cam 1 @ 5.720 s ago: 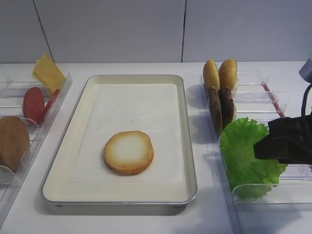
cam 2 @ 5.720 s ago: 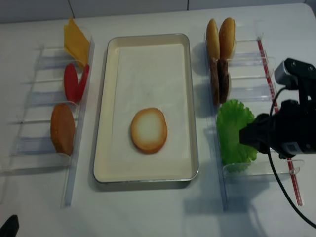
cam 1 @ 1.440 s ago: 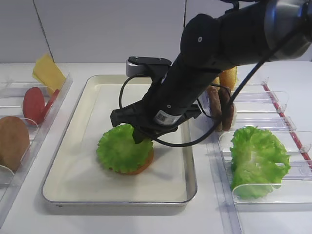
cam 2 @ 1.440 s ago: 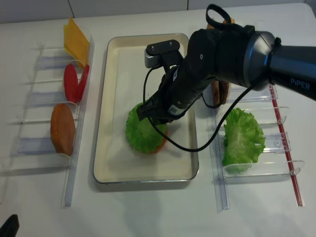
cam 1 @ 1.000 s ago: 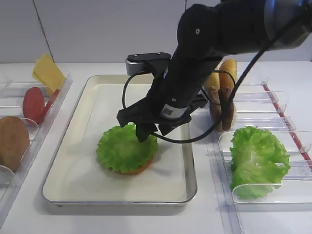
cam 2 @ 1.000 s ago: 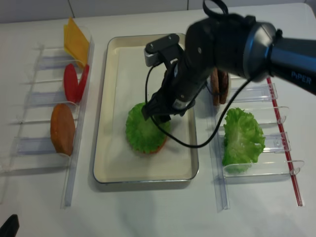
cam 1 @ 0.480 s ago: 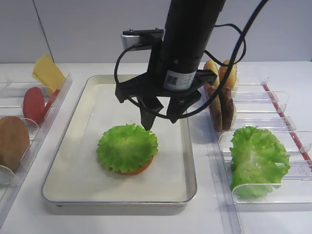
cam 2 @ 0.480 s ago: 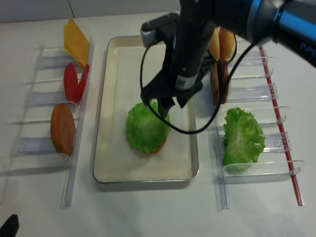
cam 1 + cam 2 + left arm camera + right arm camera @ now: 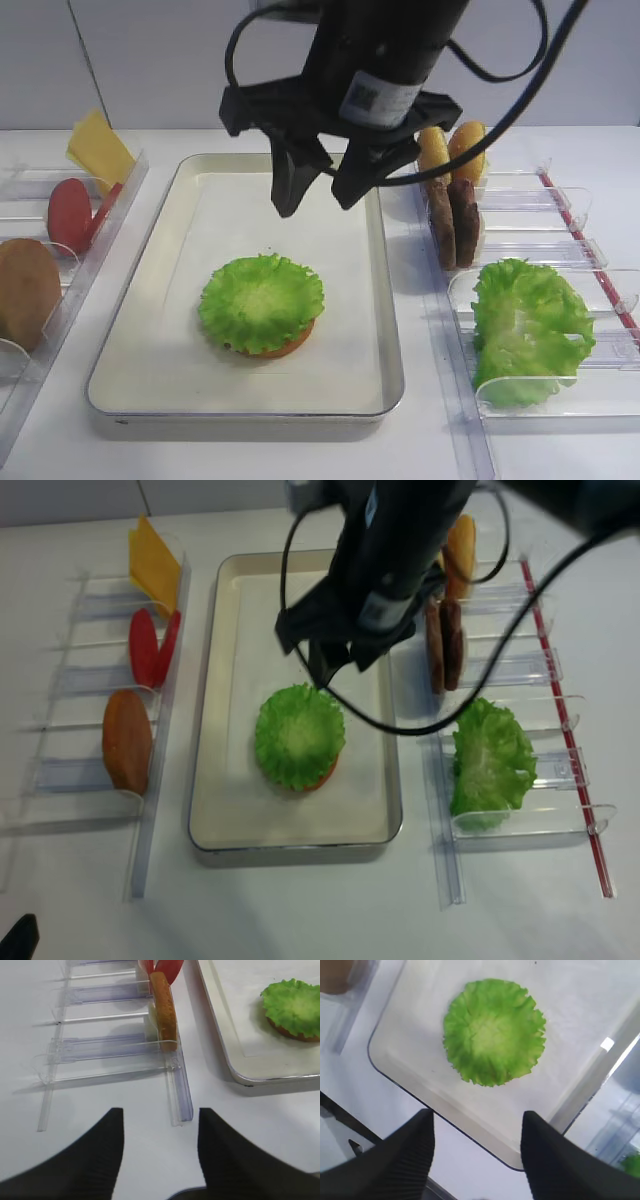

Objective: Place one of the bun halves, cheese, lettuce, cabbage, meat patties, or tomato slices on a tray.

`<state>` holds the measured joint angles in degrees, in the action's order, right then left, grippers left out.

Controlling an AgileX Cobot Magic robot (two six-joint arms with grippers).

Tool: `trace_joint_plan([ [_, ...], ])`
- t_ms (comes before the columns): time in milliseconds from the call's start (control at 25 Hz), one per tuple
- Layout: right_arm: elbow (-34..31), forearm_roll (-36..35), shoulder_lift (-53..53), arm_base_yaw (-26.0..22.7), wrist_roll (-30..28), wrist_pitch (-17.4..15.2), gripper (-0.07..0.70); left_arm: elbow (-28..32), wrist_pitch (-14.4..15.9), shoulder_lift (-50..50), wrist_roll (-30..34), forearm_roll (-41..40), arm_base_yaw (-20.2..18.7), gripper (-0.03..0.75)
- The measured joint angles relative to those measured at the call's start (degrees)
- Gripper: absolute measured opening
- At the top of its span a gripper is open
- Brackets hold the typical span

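Note:
A frilly green lettuce [image 9: 262,300] leaf lies flat on a bun half [image 9: 288,346] in the front part of the silver tray [image 9: 240,412]. My right gripper [image 9: 315,200] hangs open well above the tray's middle, clear of the leaf, with nothing between its fingers. Its wrist view looks down on the lettuce [image 9: 494,1031] and the tray's rim [image 9: 470,1127] past the right gripper [image 9: 477,1114]. The left gripper [image 9: 160,1110] stands open and empty over bare table by the front end of the left rack, with the lettuce [image 9: 294,1005] at its far right.
The left clear rack [image 9: 90,260] holds cheese [image 9: 98,150], tomato slices [image 9: 68,215] and a bun half [image 9: 25,290]. The right rack [image 9: 560,200] holds bun halves [image 9: 452,150], meat patties [image 9: 452,220] and a bigger mound of green leaves [image 9: 530,325].
The right gripper laid the lettuce on the bun half, let go, and has risen straight up, still open. The leaf stays put.

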<state>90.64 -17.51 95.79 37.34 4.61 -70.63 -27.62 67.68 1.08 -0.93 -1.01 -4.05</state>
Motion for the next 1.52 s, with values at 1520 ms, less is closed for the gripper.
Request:
trace_joint_plan([
  [1520,-51.3,14.6,-83.6,-30.6,-7.8,-2.8,0.347,0.0,0.0,0.0,0.0,0.0,0.0,0.304],
])
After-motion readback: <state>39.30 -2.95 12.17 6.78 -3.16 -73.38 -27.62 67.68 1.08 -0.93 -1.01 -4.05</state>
